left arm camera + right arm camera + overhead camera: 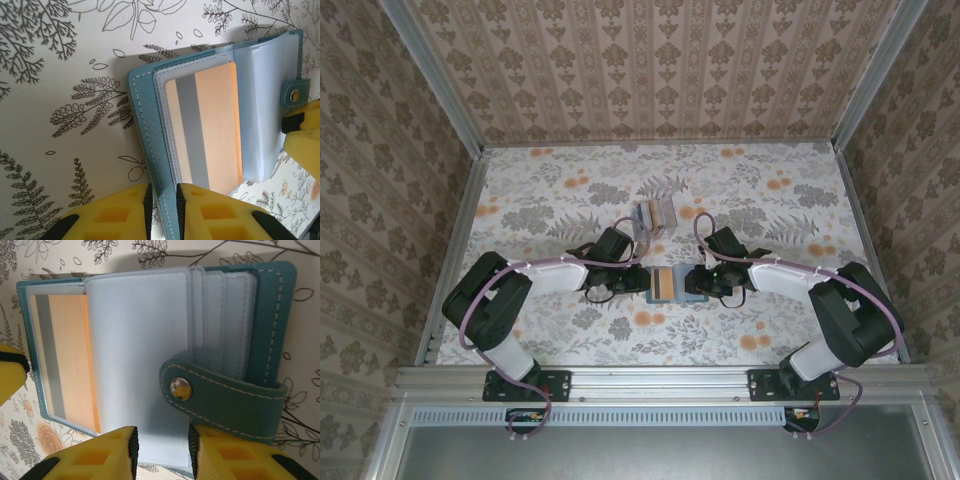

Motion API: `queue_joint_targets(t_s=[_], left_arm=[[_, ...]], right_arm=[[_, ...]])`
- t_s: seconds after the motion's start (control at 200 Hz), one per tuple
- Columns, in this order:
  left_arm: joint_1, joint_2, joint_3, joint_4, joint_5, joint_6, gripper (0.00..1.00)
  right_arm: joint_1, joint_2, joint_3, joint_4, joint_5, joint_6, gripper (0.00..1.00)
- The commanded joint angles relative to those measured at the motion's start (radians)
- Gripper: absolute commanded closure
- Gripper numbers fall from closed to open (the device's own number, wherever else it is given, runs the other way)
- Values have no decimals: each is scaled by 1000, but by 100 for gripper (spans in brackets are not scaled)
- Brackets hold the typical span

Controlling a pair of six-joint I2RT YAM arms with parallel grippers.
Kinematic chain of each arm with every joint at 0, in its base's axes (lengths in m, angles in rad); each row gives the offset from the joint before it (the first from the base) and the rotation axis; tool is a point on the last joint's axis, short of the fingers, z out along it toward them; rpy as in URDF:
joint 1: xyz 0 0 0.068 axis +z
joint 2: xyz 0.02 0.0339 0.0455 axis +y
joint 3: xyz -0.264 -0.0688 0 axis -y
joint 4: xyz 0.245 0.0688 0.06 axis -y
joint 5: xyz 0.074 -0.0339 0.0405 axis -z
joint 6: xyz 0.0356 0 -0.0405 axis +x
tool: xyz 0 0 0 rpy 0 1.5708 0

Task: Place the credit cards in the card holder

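Clear box [655, 215] on floral table [550, 200]

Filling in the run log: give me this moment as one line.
card holder: open on table | orange card: sleeved inside | left gripper: part open at holder's teal edge | right gripper: jaws apart at clear sleeve

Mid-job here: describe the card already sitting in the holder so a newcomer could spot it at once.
On the floral table, find the open teal card holder at the middle. In the clear sleeve against its cover lies an orange-tan card with a grey stripe along its length; the sleeves beside it look pale and empty.
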Motion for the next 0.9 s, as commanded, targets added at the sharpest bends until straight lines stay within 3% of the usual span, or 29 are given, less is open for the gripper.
queue_joint_targets(t_s=[0.0,0.555,0.765,0.895], left_arm=[[-14,-2,1,10,11,2,77],[-15,-20,-12,7,3,-1,77],[-14,-33,-5,-15,-6,13,77],[-14,-36,-7,-10,-9,10,77]], right_arm=[[8,21,-3,56,-54,25,63],[8,41,3,156,-130,79,61],[8,-66,41,-63,42,-44,59],[7,-72,31,-100,55,-85,57]])
